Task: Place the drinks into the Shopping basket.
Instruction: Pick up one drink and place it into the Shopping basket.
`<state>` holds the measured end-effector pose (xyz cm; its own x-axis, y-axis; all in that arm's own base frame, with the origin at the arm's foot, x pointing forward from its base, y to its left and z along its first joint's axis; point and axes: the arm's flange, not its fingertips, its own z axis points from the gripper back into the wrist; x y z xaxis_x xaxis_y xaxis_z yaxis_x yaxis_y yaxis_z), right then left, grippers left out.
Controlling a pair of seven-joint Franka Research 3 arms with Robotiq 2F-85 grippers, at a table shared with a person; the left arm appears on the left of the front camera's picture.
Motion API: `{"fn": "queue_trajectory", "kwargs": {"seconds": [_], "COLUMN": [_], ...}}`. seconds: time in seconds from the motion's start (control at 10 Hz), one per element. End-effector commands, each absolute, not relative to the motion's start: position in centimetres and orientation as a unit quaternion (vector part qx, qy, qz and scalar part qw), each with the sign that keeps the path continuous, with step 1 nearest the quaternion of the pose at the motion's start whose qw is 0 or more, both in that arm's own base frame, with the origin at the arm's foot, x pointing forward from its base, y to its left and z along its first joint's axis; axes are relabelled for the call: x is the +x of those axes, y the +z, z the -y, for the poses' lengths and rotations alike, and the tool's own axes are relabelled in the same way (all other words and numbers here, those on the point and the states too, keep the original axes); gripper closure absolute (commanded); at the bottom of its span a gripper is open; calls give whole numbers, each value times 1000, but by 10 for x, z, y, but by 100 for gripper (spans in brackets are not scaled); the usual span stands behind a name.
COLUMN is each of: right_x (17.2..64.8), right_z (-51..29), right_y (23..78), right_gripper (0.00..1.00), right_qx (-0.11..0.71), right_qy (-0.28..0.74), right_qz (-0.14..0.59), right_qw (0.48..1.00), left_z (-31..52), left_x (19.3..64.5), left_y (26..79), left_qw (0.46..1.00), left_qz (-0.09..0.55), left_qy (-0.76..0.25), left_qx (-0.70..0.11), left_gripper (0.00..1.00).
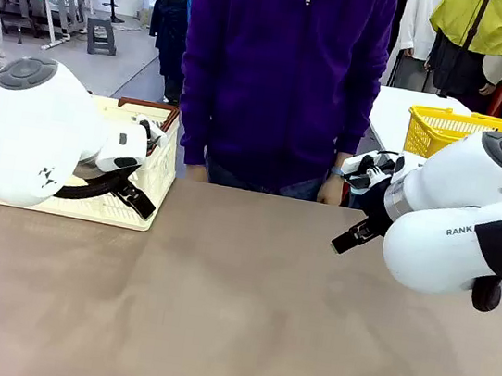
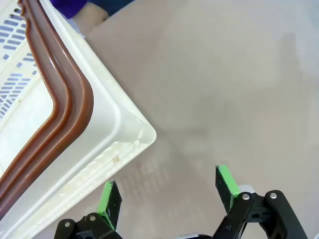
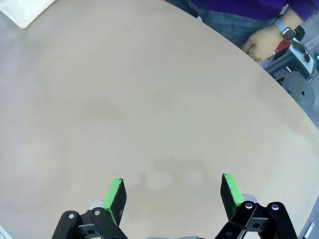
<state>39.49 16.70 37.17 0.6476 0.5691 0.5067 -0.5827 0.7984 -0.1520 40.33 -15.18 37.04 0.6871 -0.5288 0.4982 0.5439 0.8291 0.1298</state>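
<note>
Crate (image 1: 162, 171) of cream plastic with a brown rim sits at the left of the front view on the tan table (image 1: 233, 316). In the left wrist view its corner lies just above the left gripper (image 2: 167, 191), whose jaws stand wide apart and empty. The right gripper (image 3: 172, 191) hangs equally spread over the tabletop. A person's hand (image 3: 261, 42) hangs beside the far edge, and a yellow basket (image 1: 455, 133) stands at the upper right.

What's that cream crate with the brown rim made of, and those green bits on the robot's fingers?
The Shopping basket looks like moulded plastic: smooth, slightly glossy cream walls with regular slots, and a ribbed brown rim. The green finger pads look like matte rubber or soft plastic; the look alone doesn't settle which.
</note>
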Motion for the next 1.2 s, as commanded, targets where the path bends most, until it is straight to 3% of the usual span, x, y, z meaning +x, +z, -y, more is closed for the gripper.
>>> {"fn": "queue_trajectory", "kwargs": {"seconds": [0.0, 1.1], "right_x": [395, 395], "right_z": [-167, -167], "right_y": [372, 372], "right_gripper": [0, 0], "right_qx": [12, 12], "right_qy": [317, 317], "right_qz": [275, 275], "right_qw": [908, 908], "left_z": [152, 152], "left_x": [403, 403], "left_y": [370, 370], "left_qw": [918, 918], "left_qz": [266, 266], "left_qy": [-292, -292], "left_qx": [-14, -14], "left_gripper": [0, 0]}}
